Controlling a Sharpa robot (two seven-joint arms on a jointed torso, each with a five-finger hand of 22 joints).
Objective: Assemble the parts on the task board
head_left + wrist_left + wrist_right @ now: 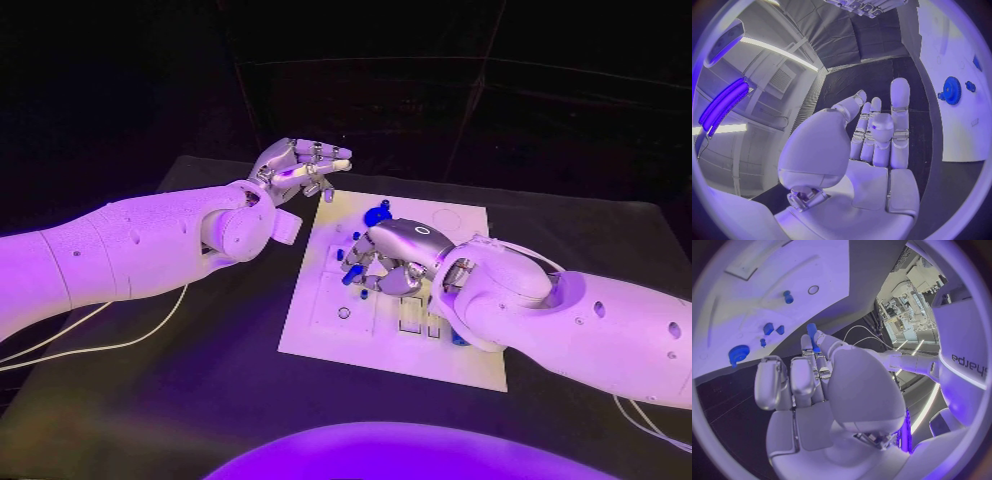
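The white task board (335, 330) lies in the middle of the black table. A blue gear (378, 212) sits near its far edge, also seen from the wrists (951, 90) (737, 353). My right hand (392, 258) hovers over the board's middle with its fingers curled down. It pinches a small blue peg (811, 333) at its fingertips. Blue shows under those fingers (355, 272) in the head view. My left hand (303, 165) is raised off the board's far left corner. Its fingers (879, 130) are stretched out with nothing in them.
Small blue parts (787, 296) (768, 328) stand in the board, and another lies beside my right wrist (459, 340). Rectangular slots (418, 320) are cut near the board's middle. Bare black table (173, 400) lies left of the board, with a white cable (87, 345) across it.
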